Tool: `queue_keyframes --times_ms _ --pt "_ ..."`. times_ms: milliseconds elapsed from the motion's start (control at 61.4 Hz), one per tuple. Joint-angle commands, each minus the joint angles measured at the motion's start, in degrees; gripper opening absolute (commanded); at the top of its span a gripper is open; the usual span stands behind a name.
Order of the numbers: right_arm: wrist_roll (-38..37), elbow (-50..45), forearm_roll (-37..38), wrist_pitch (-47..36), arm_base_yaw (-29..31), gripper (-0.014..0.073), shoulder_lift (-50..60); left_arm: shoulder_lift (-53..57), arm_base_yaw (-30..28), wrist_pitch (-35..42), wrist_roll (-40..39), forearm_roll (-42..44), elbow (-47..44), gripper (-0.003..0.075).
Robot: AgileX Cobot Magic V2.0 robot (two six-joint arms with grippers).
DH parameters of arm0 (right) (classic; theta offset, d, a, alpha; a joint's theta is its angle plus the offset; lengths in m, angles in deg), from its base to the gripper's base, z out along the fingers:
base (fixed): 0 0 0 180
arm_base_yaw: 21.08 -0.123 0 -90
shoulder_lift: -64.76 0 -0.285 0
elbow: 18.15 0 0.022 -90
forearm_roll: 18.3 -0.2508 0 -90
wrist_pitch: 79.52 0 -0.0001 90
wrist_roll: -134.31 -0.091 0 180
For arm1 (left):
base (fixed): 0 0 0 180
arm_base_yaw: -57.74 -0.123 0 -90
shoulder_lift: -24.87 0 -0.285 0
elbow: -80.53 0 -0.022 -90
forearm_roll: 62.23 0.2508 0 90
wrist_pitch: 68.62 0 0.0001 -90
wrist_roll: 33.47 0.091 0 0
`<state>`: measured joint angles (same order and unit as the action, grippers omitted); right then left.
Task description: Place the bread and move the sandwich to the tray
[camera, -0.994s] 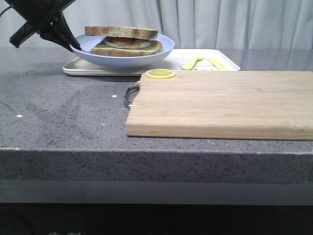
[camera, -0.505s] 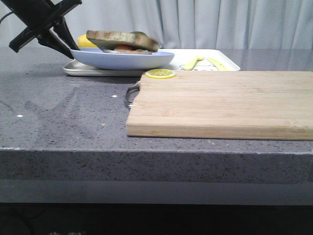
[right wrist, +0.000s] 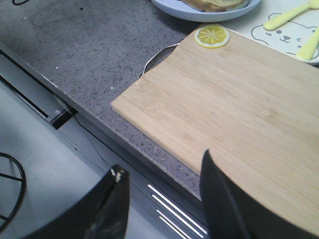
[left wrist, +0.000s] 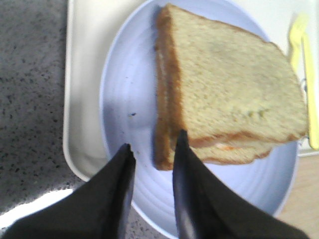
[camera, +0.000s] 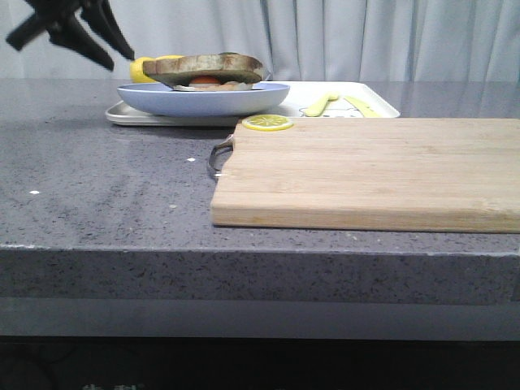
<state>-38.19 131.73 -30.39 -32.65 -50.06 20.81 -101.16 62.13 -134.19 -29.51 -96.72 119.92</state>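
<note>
The sandwich (camera: 207,71) lies on a light blue plate (camera: 203,99), and the plate rests flat on the white tray (camera: 162,119) at the back left. The bread (left wrist: 234,79) is its top slice, pale crumb up, with egg showing between the slices. My left gripper (camera: 122,62) hangs open above and to the left of the plate. In the left wrist view its tips (left wrist: 154,140) hover over the plate and the sandwich's edge, touching nothing. My right gripper (right wrist: 163,162) is open and empty over the table's front edge; it does not show in the front view.
A wooden cutting board (camera: 366,171) with a metal handle fills the right of the table, a lemon slice (camera: 266,123) on its far left corner. Pale yellow cutlery (camera: 337,101) lies on the tray's right part. A yellow object (camera: 146,69) sits behind the plate.
The left gripper has let go of the plate's rim and risen up and to the left. The plate, tilted before, now sits flat on the tray.
</note>
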Motion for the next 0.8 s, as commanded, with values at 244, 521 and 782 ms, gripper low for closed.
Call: queue_keyframes --times_ms 244,521,782 --pt "0.1 1.4 -0.2 -3.5 0.2 0.0358 0.1 15.9 2.4 -1.8 4.0 6.0 1.5 0.0187" --pt "0.1 1.4 -0.2 -3.5 0.2 0.0358 0.1 29.2 11.2 3.8 5.5 14.5 -9.8 0.0187" --pt "0.1 1.4 -0.2 -3.5 0.2 0.0358 0.1 42.1 19.3 13.4 5.5 21.6 -28.7 0.0187"
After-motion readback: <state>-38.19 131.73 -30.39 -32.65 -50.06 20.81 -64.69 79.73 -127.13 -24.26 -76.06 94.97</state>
